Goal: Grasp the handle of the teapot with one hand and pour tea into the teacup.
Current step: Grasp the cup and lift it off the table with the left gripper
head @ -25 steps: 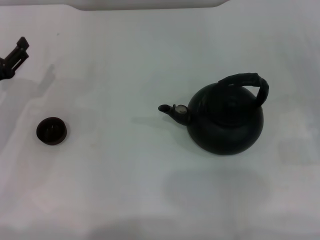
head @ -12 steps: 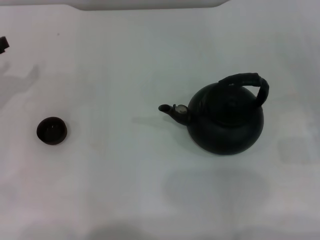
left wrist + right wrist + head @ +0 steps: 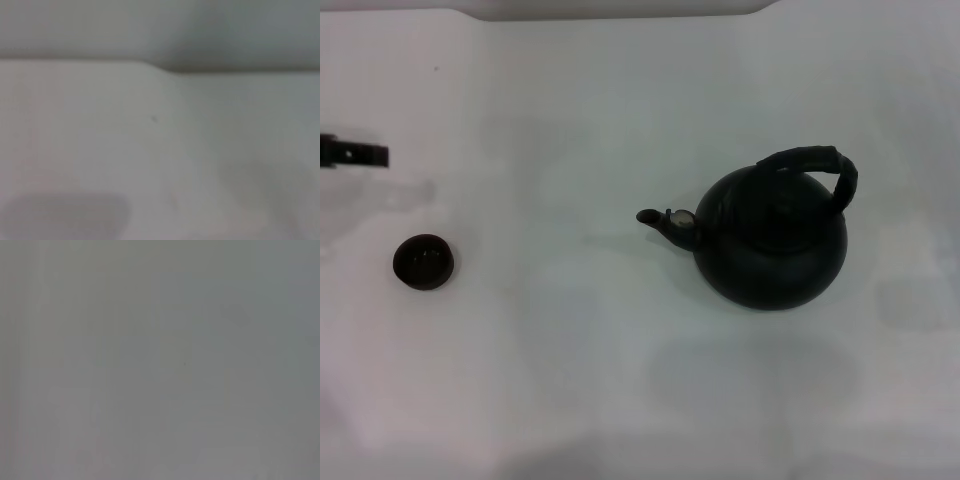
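Teapot [image 3: 772, 240] sits on the white table [image 3: 570, 350] toward your right side, spout aimed left at the teacup [image 3: 423, 262], which stands well apart near the left edge. The handle [image 3: 817, 168] arches over the pot's top, running roughly along the spout line. Only a dark tip of the left gripper [image 3: 355, 153] shows, just beyond the cup; you cannot tell how its fingers stand. The right gripper is out of view, yet its side lies nearer the handle

No writing, label, brand, number or sign can be read anywhere, neither on the teapot [image 3: 772, 240], the teacup [image 3: 423, 262], nor the tabletop [image 3: 570, 350].
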